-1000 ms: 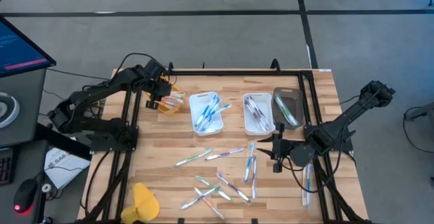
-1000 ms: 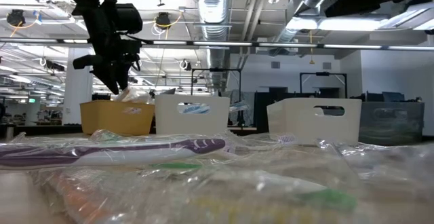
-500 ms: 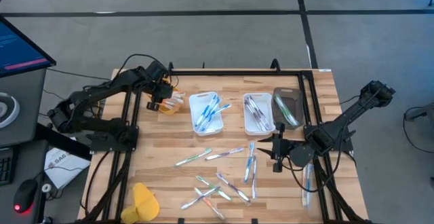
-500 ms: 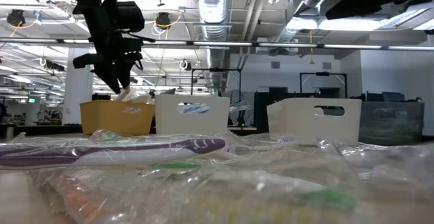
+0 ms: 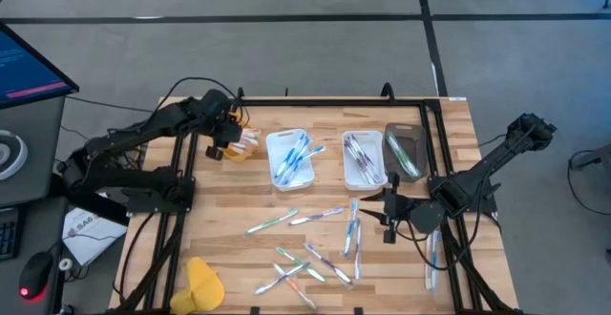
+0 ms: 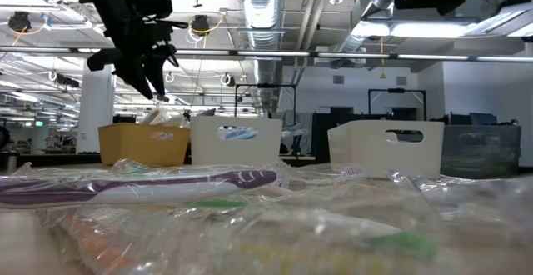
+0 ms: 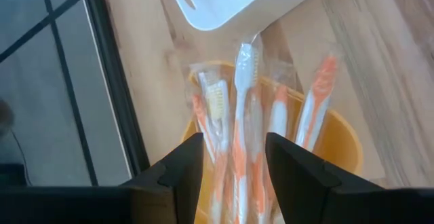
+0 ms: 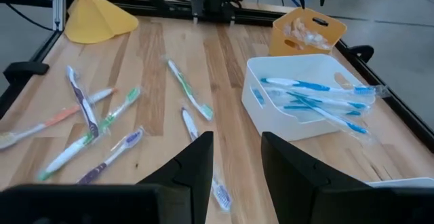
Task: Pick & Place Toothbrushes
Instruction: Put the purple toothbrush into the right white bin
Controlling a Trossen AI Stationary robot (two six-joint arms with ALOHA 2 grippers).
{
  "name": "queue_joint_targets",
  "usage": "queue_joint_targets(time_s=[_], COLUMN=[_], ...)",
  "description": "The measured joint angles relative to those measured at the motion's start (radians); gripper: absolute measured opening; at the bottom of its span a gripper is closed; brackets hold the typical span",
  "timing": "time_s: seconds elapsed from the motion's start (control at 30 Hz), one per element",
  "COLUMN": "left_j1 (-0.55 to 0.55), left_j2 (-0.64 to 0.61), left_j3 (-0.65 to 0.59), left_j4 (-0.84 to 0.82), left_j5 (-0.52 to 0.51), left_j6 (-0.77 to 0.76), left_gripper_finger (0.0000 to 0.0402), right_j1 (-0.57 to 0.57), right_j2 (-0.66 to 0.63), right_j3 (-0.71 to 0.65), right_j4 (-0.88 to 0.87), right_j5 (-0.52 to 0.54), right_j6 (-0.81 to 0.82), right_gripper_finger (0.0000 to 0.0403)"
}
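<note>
The left claw (image 5: 218, 148) hangs just above the yellow bin (image 5: 244, 143) at the worktop's (image 5: 449, 115) back left, fingers parted with nothing between them. Straight below, orange brushes (image 7: 245, 136) stand bunched in that bin, heads pointing up at the claw. The right claw (image 5: 389, 218) waits raised, spread and empty, beside the loose brushes (image 5: 315, 243) scattered over the front of the worktop, most lying roughly along its width; it looks the nearer arm for the next pick. Blue brushes (image 5: 294, 155) lie in the white bin (image 5: 271, 158), purple ones (image 5: 361, 155) fill the second white bin (image 5: 349, 174), green ones (image 5: 405, 157) the dark tray (image 5: 399, 134).
</note>
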Motion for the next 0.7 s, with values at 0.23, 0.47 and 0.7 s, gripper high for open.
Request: queue_joint_targets(time_s=[0.23, 0.47, 0.7], left_j1=[0.001, 0.001, 0.001], left_j2=[0.0, 0.0, 0.001], left_j3=[0.0, 0.0, 0.0], left_j4=[0.001, 0.044, 0.092], left_j5=[0.0, 0.0, 0.013], left_j6=[0.0, -0.001, -0.068], left_gripper_finger=[0.0154, 0.0154, 0.0154], right_j1=[0.0, 0.0, 0.0], right_j2=[0.0, 0.0, 0.0], right_j3=[0.0, 0.0, 0.0], right_j4=[-0.002, -0.003, -0.012], right_j5=[0.0, 0.0, 0.0], right_j6=[0.057, 0.056, 0.048], right_gripper_finger=[0.0118, 0.0118, 0.0118])
